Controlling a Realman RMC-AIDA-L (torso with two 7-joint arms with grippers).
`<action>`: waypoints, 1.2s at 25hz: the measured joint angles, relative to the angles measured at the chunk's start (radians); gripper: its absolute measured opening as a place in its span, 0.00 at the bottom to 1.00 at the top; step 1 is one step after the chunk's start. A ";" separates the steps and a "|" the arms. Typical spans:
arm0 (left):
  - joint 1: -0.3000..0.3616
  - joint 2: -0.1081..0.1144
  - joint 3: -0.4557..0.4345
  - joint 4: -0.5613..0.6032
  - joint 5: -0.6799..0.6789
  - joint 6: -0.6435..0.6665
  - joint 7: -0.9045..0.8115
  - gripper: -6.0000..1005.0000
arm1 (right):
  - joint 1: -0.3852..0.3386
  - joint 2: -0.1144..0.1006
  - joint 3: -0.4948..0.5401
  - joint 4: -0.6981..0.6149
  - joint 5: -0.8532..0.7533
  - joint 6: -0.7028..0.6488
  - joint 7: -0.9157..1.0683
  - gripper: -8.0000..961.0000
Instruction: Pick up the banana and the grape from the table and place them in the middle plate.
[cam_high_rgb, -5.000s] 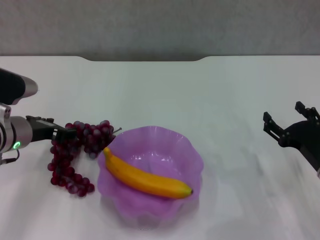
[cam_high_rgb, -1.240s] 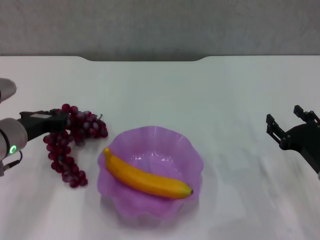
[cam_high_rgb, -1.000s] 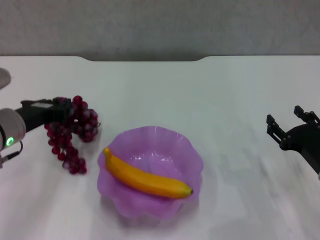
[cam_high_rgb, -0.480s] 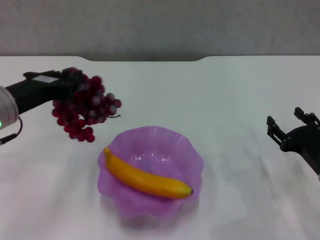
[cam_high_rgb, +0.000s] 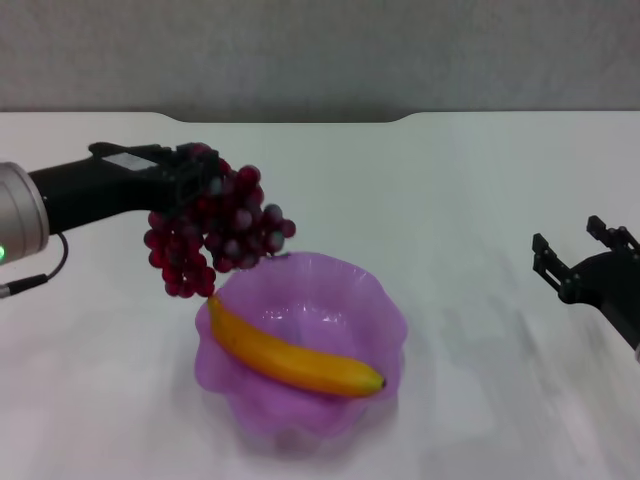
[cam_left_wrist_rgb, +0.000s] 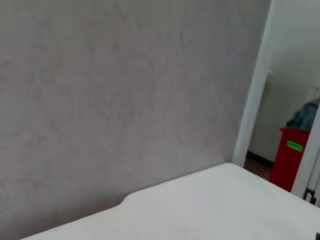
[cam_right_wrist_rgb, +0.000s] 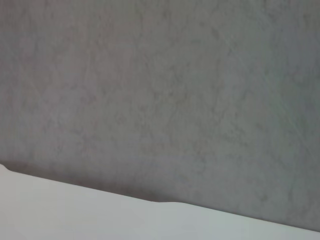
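Note:
My left gripper (cam_high_rgb: 195, 172) is shut on the top of the grape bunch (cam_high_rgb: 215, 232) and holds it in the air, hanging just over the far left rim of the purple plate (cam_high_rgb: 375, 300). The banana (cam_high_rgb: 290, 355) lies inside the plate, slanting from its left rim to its near right side. My right gripper (cam_high_rgb: 580, 262) is open and empty, parked low at the right edge of the table (cam_high_rgb: 450, 200). The right wrist view shows only wall and tabletop.
The table's dark notched far edge (cam_high_rgb: 290, 118) runs along the back. A red bin (cam_left_wrist_rgb: 290, 155) stands off the table in the left wrist view.
My left gripper has lifted the grape bunch off the table and carried it right, from beside the plate to above its far left rim. The right arm has not moved.

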 joint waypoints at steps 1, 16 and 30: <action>0.000 -0.001 0.005 0.000 0.006 0.000 -0.001 0.21 | 0.001 0.000 0.000 0.000 0.000 0.000 0.000 0.80; -0.042 -0.003 0.233 -0.062 0.168 0.114 -0.080 0.21 | 0.007 0.000 0.000 0.000 0.000 0.001 0.000 0.80; -0.098 -0.003 0.291 -0.204 0.159 0.210 -0.070 0.21 | 0.004 0.000 0.000 0.000 0.000 0.000 0.000 0.80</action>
